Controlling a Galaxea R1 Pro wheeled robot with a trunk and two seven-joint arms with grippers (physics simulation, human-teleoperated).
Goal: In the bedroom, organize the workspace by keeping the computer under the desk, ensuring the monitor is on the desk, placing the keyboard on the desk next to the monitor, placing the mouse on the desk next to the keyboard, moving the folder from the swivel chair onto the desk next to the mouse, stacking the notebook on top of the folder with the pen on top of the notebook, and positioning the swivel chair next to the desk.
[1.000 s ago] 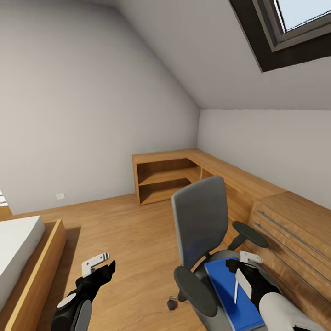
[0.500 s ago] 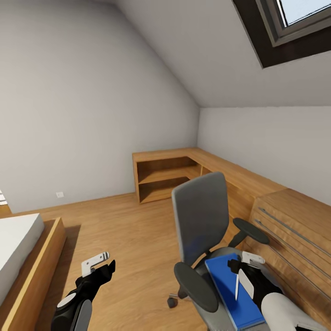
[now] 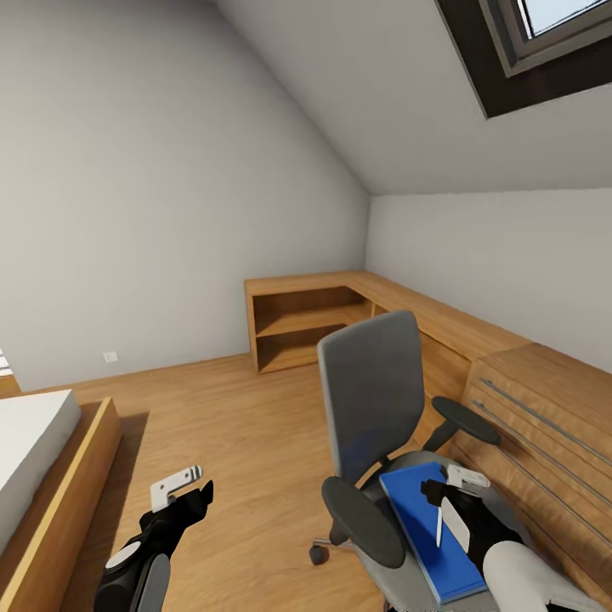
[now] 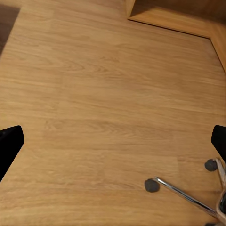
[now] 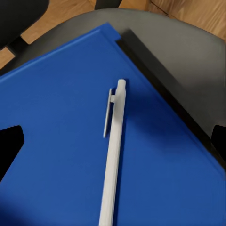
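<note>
Folder (image 5: 61,155) is laid flat on the swivel chair (image 3: 374,399) seat, with the pen (image 5: 113,155) on it; right gripper (image 5: 113,141) is spread above, left gripper (image 4: 113,141) is spread over floor (image 4: 94,94).

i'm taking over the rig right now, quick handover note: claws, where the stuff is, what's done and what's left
Left claw: open, empty, hanging over bare wood floor beside the chair's wheeled base.
Right claw: open, empty, poised just above the pen.
The folder lies flat on the seat of the swivel chair. The pen lies on top of the folder. A dark strip, possibly the notebook, sticks out from under the folder's edge; I cannot be sure.
Done: nothing I can confirm; the stack has not left the seat.
Left: likely grasp the pen first, then move folder, notebook and pen to the desk, then reposition the chair.
</note>
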